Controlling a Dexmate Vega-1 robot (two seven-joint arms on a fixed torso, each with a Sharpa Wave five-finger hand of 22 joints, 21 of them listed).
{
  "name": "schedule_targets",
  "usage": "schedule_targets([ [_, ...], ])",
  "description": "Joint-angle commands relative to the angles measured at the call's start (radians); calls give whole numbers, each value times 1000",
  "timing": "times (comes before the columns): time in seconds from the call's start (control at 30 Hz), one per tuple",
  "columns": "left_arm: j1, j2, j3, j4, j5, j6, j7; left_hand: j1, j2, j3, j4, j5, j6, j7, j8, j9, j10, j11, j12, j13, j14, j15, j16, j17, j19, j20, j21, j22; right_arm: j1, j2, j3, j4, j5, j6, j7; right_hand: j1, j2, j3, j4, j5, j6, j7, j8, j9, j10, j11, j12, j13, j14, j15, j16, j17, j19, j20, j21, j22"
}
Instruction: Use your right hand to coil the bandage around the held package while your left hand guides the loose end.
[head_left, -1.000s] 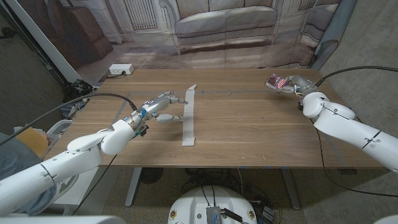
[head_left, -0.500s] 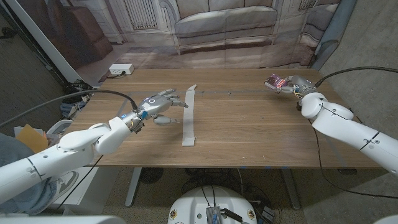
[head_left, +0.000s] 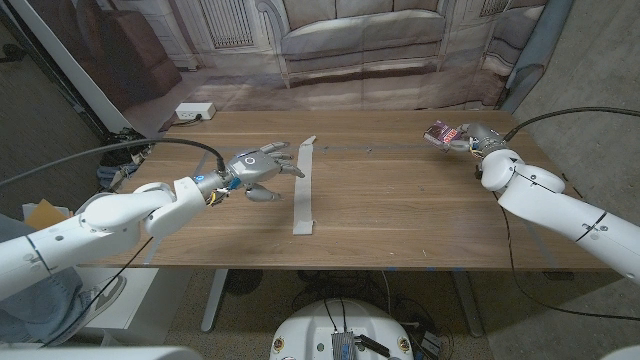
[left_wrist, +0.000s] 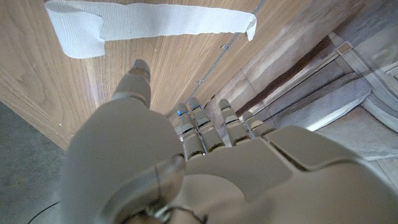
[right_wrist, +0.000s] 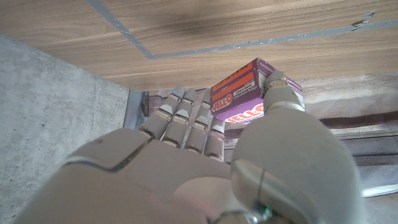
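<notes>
A long white bandage strip (head_left: 303, 186) lies unrolled on the wooden table (head_left: 400, 200), running from the far middle toward me; it also shows as the bandage (left_wrist: 149, 25) in the left wrist view. My left hand (head_left: 262, 167) hovers just left of the strip's far part, fingers spread toward it, holding nothing. My right hand (head_left: 470, 137) is at the table's far right and grips a small purple and orange Jell-O package (head_left: 443, 132). In the right wrist view the package (right_wrist: 242, 99) sits between the thumb and the fingers (right_wrist: 186, 118).
A white power strip (head_left: 195, 112) lies on the table's far left corner. A backdrop printed with a sofa hangs behind the table. Grey tape lines (right_wrist: 130, 37) mark the tabletop. A person's clothing shows at the picture's lower left edge.
My left hand has moved forward and slightly right, closer to the bandage's far end. The right hand with the package has stayed nearly still.
</notes>
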Motion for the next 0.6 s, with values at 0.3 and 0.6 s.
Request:
schedule_targets([
  [0.3,-97,10,33,-2,-25,-164,-229,-9,-26,-14,12,4,-25,-2,-12,3,-27,-1,-8,1,-18,-118,1,3,-3,8,0,0,-4,-5,-14,-32,5,-43,-4,61,60,19,10,11,77,-66,4,3,99,-87,1,1,11,-70,-3,2,12,-44,-3,1],
  [0.6,-168,-38,62,24,15,-240,-283,9,-19,-11,9,10,-41,-3,-17,4,-41,-4,-8,1,-27,-118,1,2,-3,11,1,0,-12,-6,-9,-40,16,-55,-12,62,61,20,11,12,78,-65,3,3,100,-86,0,0,12,-68,-4,2,13,-44,-3,1],
])
